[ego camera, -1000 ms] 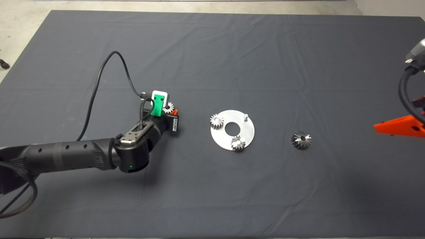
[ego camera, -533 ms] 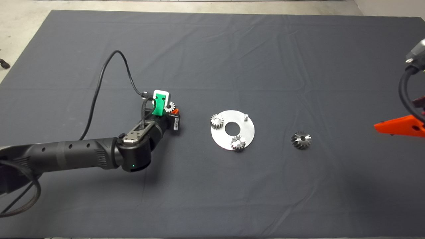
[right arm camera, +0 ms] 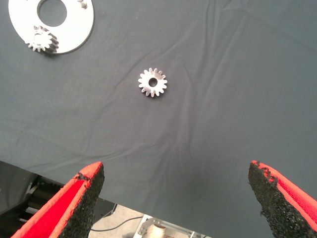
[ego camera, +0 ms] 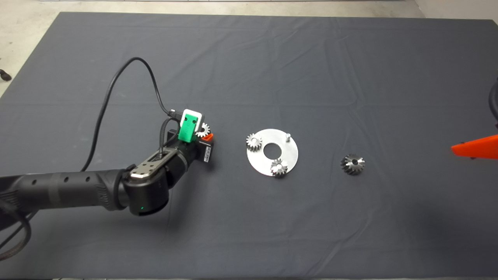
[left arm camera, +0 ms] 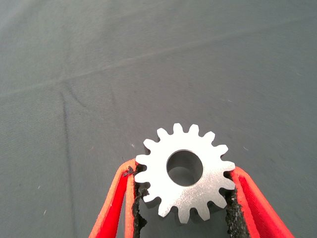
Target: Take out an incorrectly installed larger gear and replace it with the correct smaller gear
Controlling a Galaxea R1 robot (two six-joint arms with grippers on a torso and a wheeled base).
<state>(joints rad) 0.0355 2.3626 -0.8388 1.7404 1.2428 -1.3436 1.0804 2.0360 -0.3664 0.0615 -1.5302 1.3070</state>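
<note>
Left gripper [left arm camera: 181, 218]: clenched on the smaller gear [left arm camera: 184, 171], its black pads [left arm camera: 139, 210] pressing the teeth on two opposite sides; in the head view the gripper [ego camera: 205, 137] is left of the plate, over the mat.
Smaller gear: bright silver, short straight teeth, round centre hole, held flat above the dark mat [ego camera: 249, 217]; in the head view it [ego camera: 202, 130] peeks out beside the green gripper body.
Plate [ego camera: 290, 155]: round silver disc with a centre hole, lying on the counter's mat at the middle.
On the plate: one small gear [ego camera: 254, 142] at its left rim, another [ego camera: 279, 167] at its near rim, and a bare pin [ego camera: 288, 136] standing at its far side.
Larger gear [ego camera: 353, 163]: dark, slanted teeth, resting on the mat to the right of the plate, apart from it.
Right gripper [right arm camera: 176, 198]: released, fingers spread wide, at the right edge of the head view [ego camera: 475, 147], well apart from the larger gear [right arm camera: 152, 82].
</note>
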